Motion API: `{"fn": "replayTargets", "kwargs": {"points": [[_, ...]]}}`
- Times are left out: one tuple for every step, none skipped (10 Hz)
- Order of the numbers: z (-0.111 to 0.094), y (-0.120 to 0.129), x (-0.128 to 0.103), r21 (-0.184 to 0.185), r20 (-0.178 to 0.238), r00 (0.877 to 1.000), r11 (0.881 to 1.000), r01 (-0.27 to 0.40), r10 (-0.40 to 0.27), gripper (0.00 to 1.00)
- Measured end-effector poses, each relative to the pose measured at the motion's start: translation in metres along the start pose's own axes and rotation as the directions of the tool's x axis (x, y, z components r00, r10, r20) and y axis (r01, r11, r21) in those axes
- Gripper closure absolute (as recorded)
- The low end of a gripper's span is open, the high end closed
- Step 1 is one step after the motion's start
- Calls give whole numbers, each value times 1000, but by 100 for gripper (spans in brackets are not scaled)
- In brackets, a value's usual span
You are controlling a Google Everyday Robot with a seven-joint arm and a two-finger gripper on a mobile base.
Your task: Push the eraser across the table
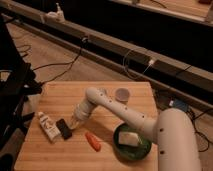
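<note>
Pincer (75,121) closed (empty) — beside eraser (63,129) | table (107,90) far half open

reaches from the lower right in a bent white arm (131,116), elbow raised mid-frame, forearm angled down and left. ends in the gripper (75,120), lowered close to the surface, fingers closed together.

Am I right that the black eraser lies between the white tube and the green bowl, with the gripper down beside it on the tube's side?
Not quite. In the camera view the gripper is down beside the eraser on the side toward the green bowl, not the white tube. The rest is right.
</note>
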Motion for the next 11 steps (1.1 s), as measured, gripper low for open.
{"fn": "replayTargets", "kwargs": {"points": [[3, 0, -6, -4, 16, 1000, 1000, 8, -8, 100], [6, -2, -16, -2, 37, 999, 1000, 21, -21, 100], [10, -3, -30, -2, 63, 997, 999, 42, -42, 100], [14, -2, -39, -7, 81, 995, 998, 59, -59, 100], [19, 0, -47, -14, 95, 993, 997, 73, -71, 100], [24, 3, -58, -21, 118, 989, 996, 89, -86, 100], [26, 6, -69, -24, 140, 985, 994, 103, -99, 100], [27, 7, -79, -23, 161, 981, 993, 116, -111, 100], [30, 11, -94, -27, 187, 974, 991, 134, -127, 100], [33, 16, -108, -31, 215, 966, 988, 152, -142, 100], [36, 21, -117, -37, 234, 960, 986, 165, -152, 100]]}}
